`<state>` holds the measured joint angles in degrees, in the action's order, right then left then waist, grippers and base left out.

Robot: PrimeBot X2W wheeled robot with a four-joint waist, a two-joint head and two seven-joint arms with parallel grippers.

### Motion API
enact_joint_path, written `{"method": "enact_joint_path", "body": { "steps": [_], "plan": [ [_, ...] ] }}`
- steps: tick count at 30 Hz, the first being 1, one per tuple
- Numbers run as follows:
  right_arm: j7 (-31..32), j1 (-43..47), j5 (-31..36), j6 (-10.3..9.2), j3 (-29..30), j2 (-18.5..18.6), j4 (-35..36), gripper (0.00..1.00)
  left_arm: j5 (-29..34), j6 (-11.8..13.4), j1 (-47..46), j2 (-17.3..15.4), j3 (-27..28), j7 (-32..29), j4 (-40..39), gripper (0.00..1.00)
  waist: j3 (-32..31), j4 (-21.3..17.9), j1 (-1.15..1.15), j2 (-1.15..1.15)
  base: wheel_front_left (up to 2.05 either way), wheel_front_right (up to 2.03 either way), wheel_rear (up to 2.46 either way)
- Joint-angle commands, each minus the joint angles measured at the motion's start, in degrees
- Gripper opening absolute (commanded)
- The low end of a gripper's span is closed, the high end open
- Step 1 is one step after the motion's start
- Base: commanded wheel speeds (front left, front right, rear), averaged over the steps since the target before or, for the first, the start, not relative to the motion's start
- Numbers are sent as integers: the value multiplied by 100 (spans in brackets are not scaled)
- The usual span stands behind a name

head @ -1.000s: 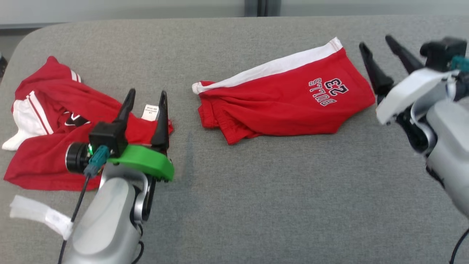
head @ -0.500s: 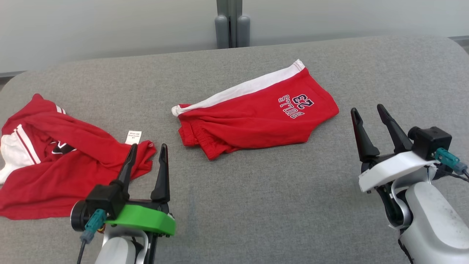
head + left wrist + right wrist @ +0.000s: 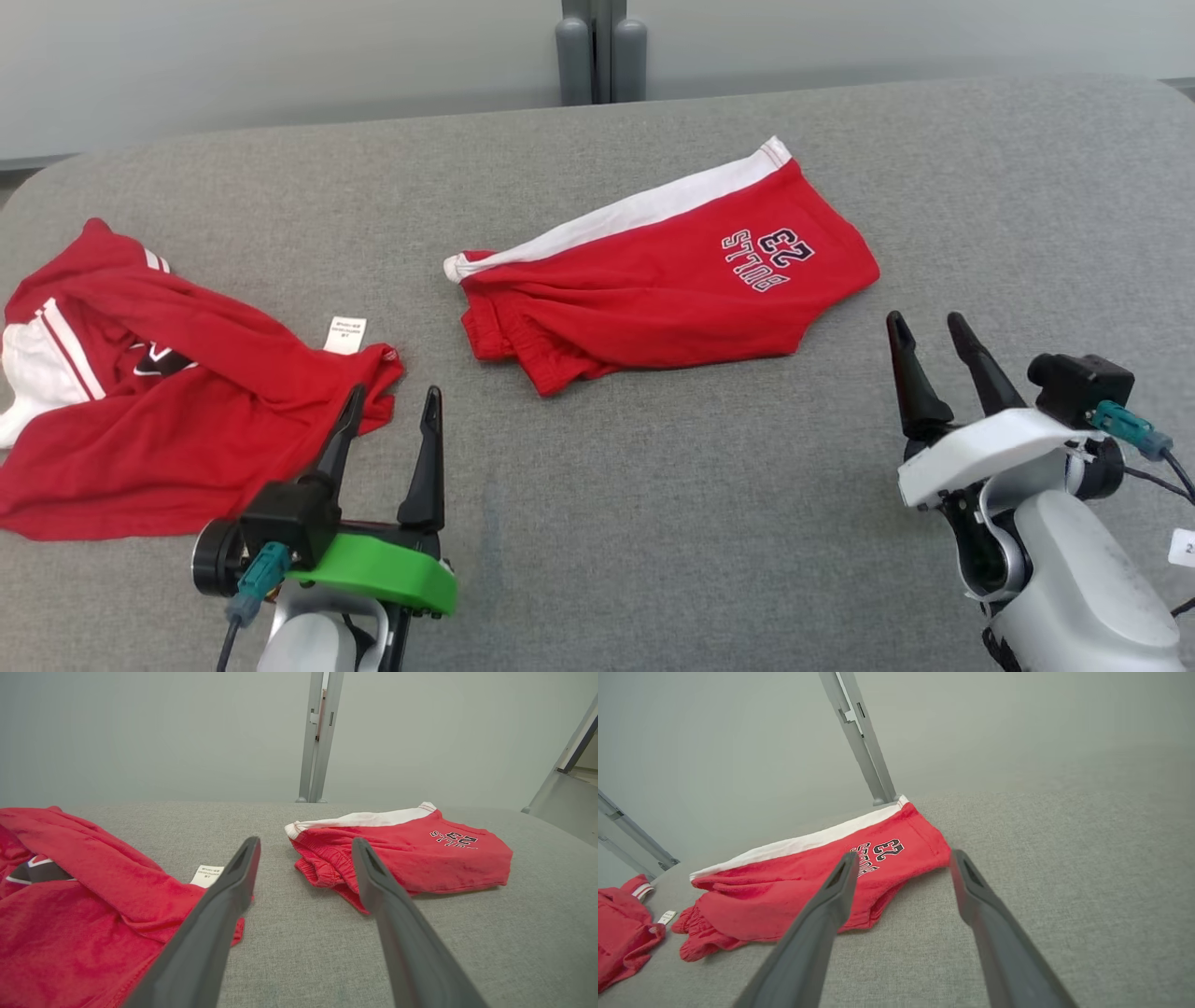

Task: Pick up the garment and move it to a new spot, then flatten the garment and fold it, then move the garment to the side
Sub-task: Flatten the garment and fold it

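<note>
Red shorts [image 3: 653,280] with a white side stripe and "BULLS 23" print lie folded at the middle of the grey padded table [image 3: 653,523]. A crumpled red jersey [image 3: 140,429] with white panels lies at the left. My left gripper [image 3: 393,394] is open, fingers apart just off the jersey's near right corner, nothing between them. In the left wrist view the left gripper [image 3: 306,841] points between the jersey [image 3: 70,905] and the shorts [image 3: 411,858]. My right gripper [image 3: 925,319] is open, near and to the right of the shorts. From the right wrist, the right gripper [image 3: 904,854] faces the shorts [image 3: 794,891].
A white care label [image 3: 345,334] sticks out of the jersey onto the table. A grey post [image 3: 602,51] stands behind the table's far edge against a pale wall. Bare grey table lies in front of the shorts and at the far right.
The head camera has tilted up, so the whole picture shifted. Both arms have drawn back toward me: the left off the jersey, the right away from the shorts' right edge. Both stayed open.
</note>
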<state>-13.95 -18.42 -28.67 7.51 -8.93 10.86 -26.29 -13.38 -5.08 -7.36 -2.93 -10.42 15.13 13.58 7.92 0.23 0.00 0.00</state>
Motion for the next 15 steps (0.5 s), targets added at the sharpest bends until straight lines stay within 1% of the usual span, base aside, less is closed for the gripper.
{"method": "enact_joint_path", "body": {
  "steps": [1,6,11,12,15],
  "plan": [
    [127,-158,-270,-4,-4,-53,-96,100,-27,-20,-156,-1,-32,2,6,100,181,166,0,0,0,0,0],
    [679,-482,-1302,-1,114,-162,-479,100,-114,50,-310,-3,-276,2,31,100,452,464,0,0,0,0,0],
    [1118,-869,-2000,-2,269,-169,-852,100,-222,135,-500,-3,-498,2,43,100,743,797,0,0,0,0,0],
    [1352,-1357,-2340,-1,555,-57,-1473,100,-369,232,-661,-1,-778,2,21,100,1022,1167,0,0,0,0,0],
    [1442,-1576,-2401,-1,656,-31,-1819,100,-443,273,-719,-1,-899,2,10,100,1137,1319,0,0,0,0,0]
  ]
}}
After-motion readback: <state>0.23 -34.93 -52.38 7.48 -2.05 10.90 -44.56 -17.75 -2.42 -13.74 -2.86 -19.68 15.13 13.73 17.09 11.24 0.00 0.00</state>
